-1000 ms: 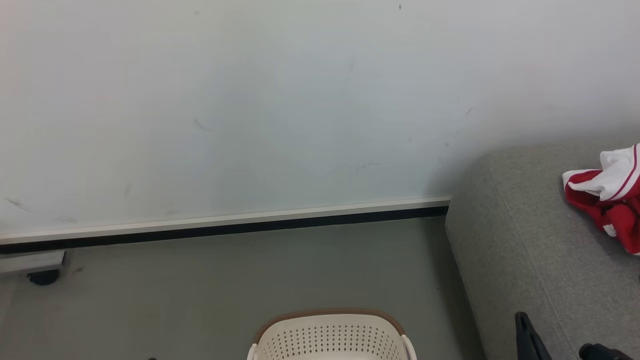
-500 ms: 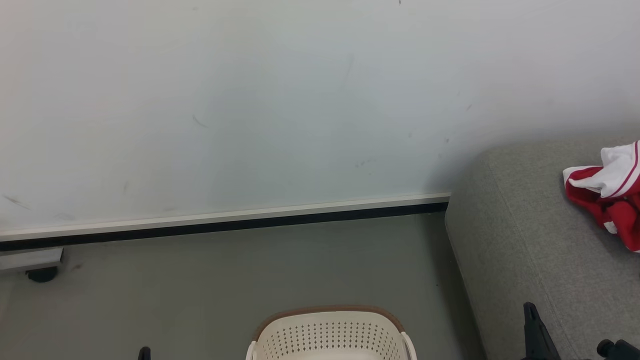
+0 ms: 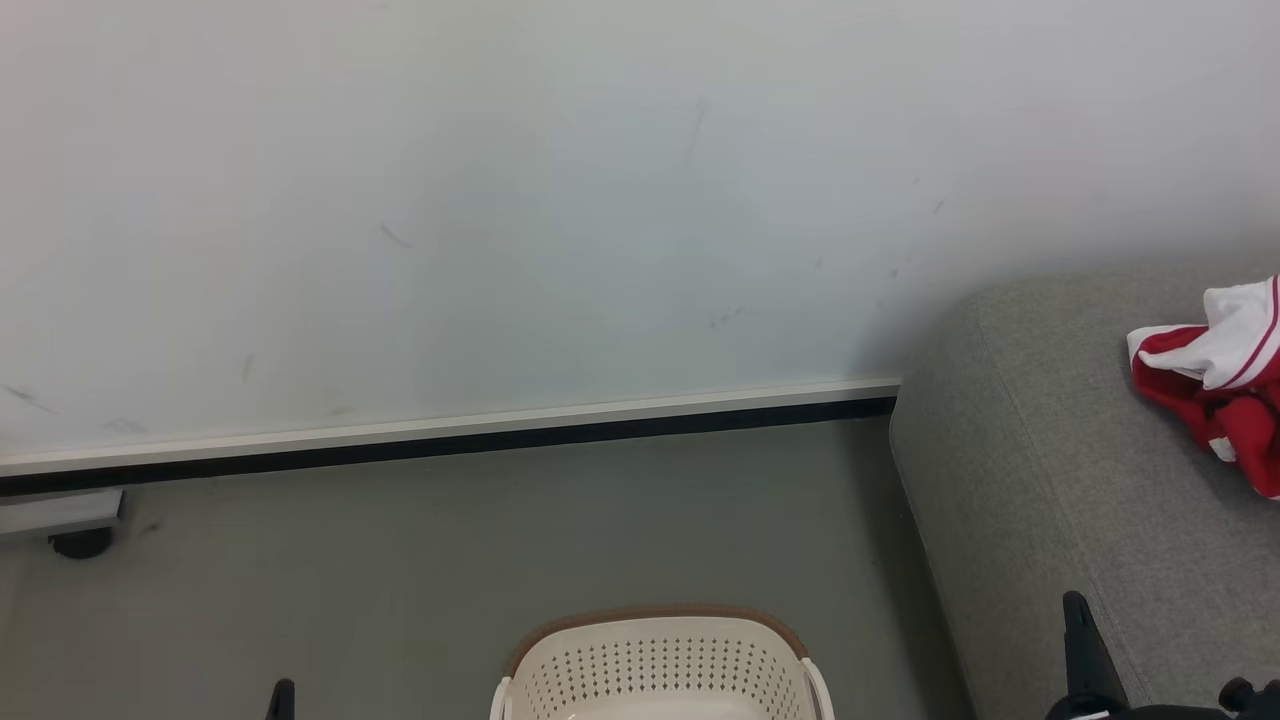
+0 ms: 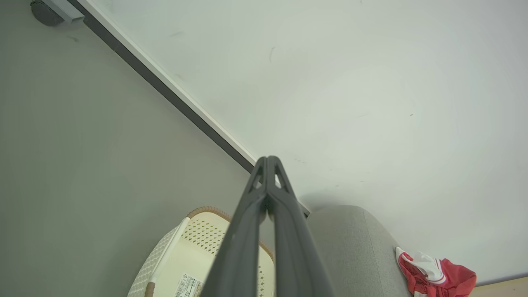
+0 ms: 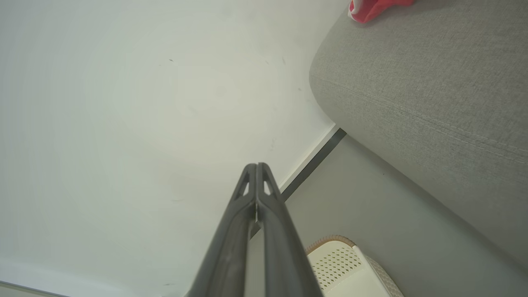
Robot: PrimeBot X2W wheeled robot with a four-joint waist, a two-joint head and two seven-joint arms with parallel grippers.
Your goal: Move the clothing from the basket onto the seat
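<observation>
Clothing (image 3: 1220, 385) lies crumpled on the seat (image 3: 1050, 480), a red and white heap at the head view's right edge, partly cut off there; whether it is one garment or several I cannot tell. The basket (image 3: 655, 660) stands on the grey floor (image 3: 450, 560) near the seat's rounded end, well apart from the clothing. Its brown rim and perforated far wall show at the bottom of the head view. In the left wrist view a label (image 4: 187, 285) sits on the basket's cream inside. The left gripper (image 4: 268, 160) is closed, its two dark fingers pressed tip to tip with nothing between them, pointing towards the wall (image 3: 600, 200) above the basket. The right gripper (image 5: 256, 166) is likewise closed on nothing; in the head view it rises at lower right, in front of the seat. A dark skirting (image 3: 450, 450) runs along the wall's foot, and a black caster (image 3: 80, 543) shows at far left
</observation>
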